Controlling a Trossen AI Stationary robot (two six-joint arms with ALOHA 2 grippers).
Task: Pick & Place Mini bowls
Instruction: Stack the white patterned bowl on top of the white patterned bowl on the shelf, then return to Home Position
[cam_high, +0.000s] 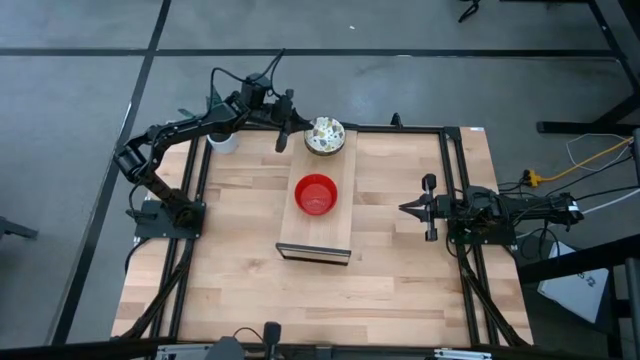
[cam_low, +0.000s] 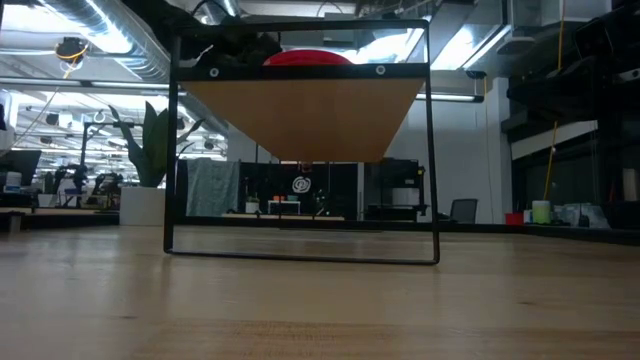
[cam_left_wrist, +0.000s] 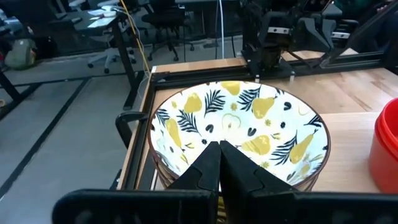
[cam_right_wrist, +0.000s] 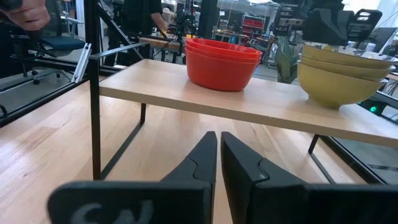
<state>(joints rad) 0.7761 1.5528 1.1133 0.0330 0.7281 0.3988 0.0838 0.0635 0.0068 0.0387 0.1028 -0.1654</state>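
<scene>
My left end effector (cam_high: 283, 128) closed, empty, nine o'clock of speckled cream bowl stack (cam_high: 325, 136) | glossy red bowl stack (cam_high: 317, 194) shelved | speckled stack shelved | right end effector (cam_high: 413, 208) closed, idle

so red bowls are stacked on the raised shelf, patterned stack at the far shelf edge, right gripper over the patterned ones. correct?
Wrong arm. The left gripper is at the patterned bowls, fingers shut, as the high view shows. The right gripper waits beside the shelf. The red bowls placement is right.

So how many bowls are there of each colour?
Red bowls: 3, in one stack
Cream patterned bowls: 3, in one stack
Total: 6 bowls, counted by their rims in the right wrist view
</scene>
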